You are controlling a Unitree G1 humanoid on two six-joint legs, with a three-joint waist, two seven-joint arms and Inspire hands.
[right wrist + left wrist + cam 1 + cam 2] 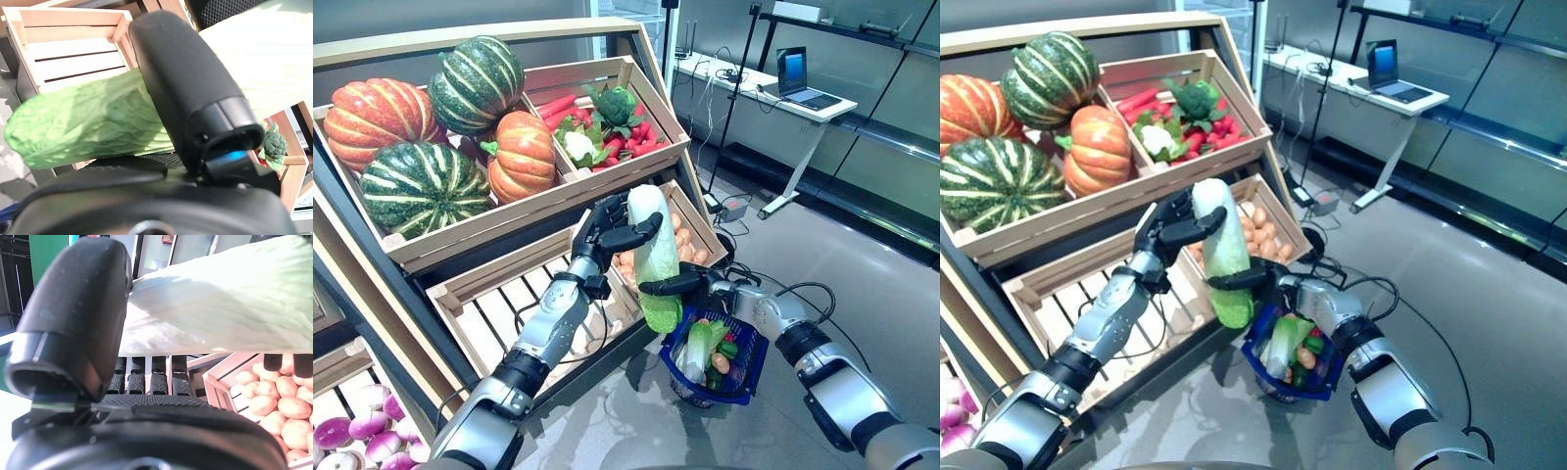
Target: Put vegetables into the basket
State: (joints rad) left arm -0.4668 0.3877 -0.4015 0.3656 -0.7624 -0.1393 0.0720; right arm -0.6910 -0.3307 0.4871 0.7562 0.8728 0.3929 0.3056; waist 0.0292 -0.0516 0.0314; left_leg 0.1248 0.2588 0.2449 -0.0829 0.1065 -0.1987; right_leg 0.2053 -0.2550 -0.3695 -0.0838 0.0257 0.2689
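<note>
A long napa cabbage (pixel 654 250), white at the top and green at the bottom, is held upright in front of the stand, just above and to the left of the blue basket (pixel 752 364). My left hand (pixel 599 238) is curled round its white upper end; its thumb (pixel 73 323) lies against the cabbage (pixel 220 308). My right hand (pixel 705 287) grips the green lower end, with its thumb (pixel 190 88) across the leaves (pixel 83 122). The basket stands on the floor and holds a pale leafy vegetable (pixel 698 350), a potato (pixel 721 362) and a small green vegetable (pixel 729 348).
The wooden stand rises behind the hands, with a crate of potatoes (pixel 690 240) right behind the cabbage and a bare slatted crate (pixel 509 304) under my left arm. A desk with a laptop (pixel 798 83) stands at the back right. Grey floor (pixel 862 274) lies to the right of the basket.
</note>
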